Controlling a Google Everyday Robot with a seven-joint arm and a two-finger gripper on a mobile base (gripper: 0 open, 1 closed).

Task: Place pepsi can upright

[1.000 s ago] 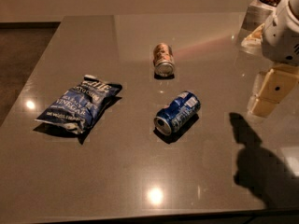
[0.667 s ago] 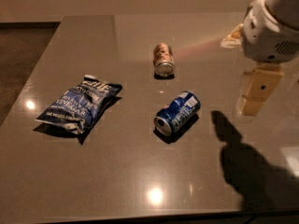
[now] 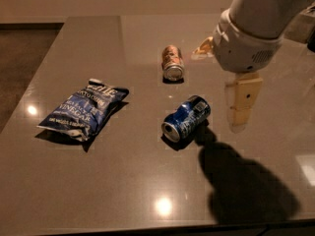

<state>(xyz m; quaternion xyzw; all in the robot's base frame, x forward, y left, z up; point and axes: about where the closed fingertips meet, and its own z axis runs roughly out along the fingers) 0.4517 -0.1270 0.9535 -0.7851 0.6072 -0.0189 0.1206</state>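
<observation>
Pepsi can (image 3: pixel 186 118) lies on its side mid-counter (image 3: pixel 98 181), unmoved, silver top toward 7 o'clock. In the camera view the jaws have swung in from the right edge to its 3 o'clock, holding nothing. They are fully open. Grasp still pending.

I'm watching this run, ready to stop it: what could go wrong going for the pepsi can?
The pepsi can lies on its side on the glossy table, so a nudge from the gripper, hovering just to its right, could roll it away. The orange-brown can lies on its side just behind and could get knocked too.
</observation>
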